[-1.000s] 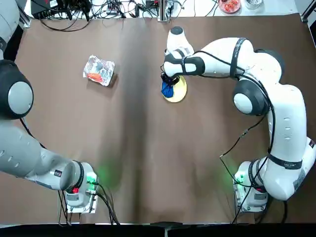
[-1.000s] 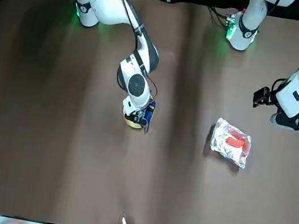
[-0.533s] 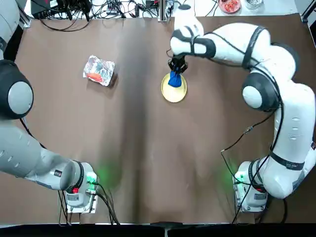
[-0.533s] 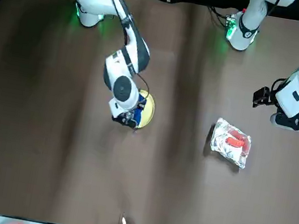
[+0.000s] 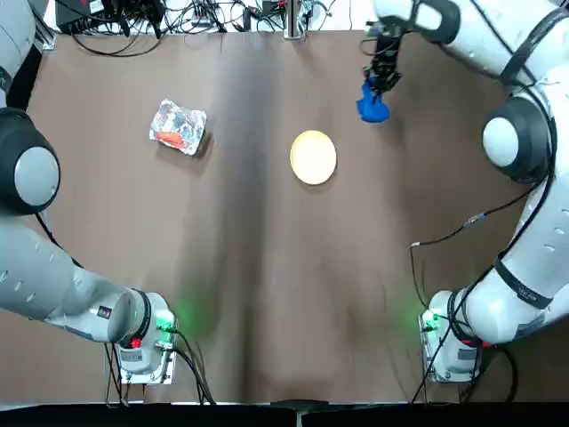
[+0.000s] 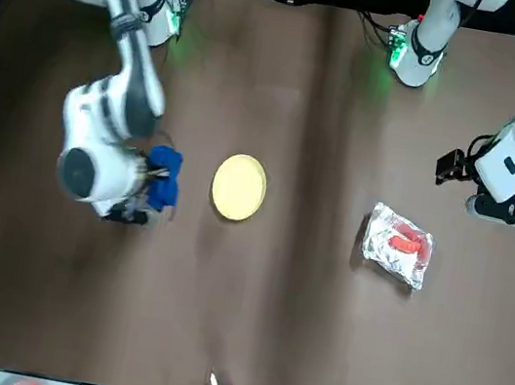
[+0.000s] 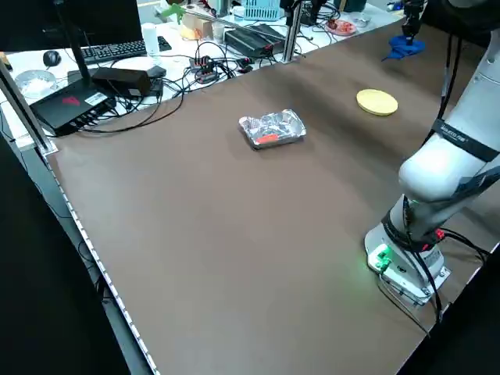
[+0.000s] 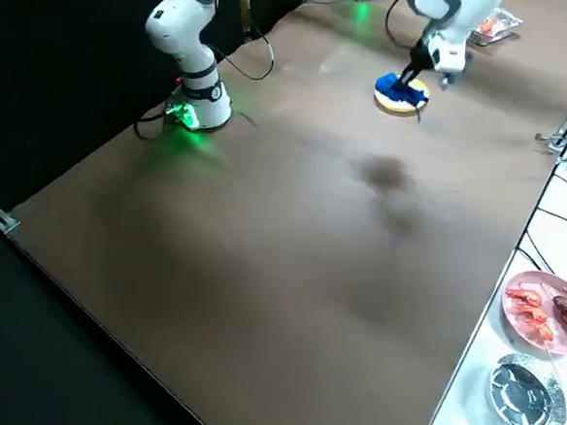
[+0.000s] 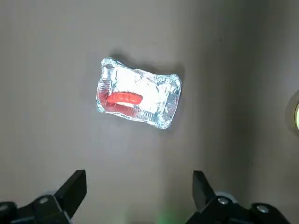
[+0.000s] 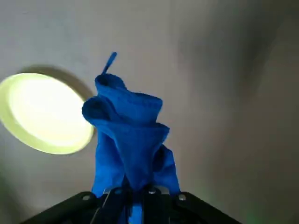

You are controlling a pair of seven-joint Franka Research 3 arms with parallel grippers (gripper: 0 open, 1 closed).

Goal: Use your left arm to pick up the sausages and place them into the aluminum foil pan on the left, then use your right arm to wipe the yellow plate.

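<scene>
The yellow plate (image 5: 313,157) (image 6: 238,187) lies bare at mid-table. My right gripper (image 5: 382,76) is off beyond it on the far right side, shut on a bunched blue cloth (image 5: 372,107) (image 10: 128,140) that hangs above the table. In the right wrist view the plate (image 10: 42,112) shows beside the cloth. The red-orange sausage (image 9: 122,99) (image 5: 171,136) lies inside the crinkled aluminum foil pan (image 9: 163,100) (image 6: 382,248) on the left. My left gripper (image 9: 138,191) hovers high above the pan, open and holding nothing.
Cables and electronics (image 5: 178,13) line the table's far edge, with a dish of red food (image 5: 413,9) behind it. A keyboard and black boxes (image 7: 101,78) sit on the adjoining desk. Both arm bases (image 5: 147,342) (image 5: 449,342) glow green at the near edge.
My right gripper has lifted the blue cloth off the yellow plate and swung it away to the far right, leaving the plate uncovered. The left arm, pan and sausage have not moved.
</scene>
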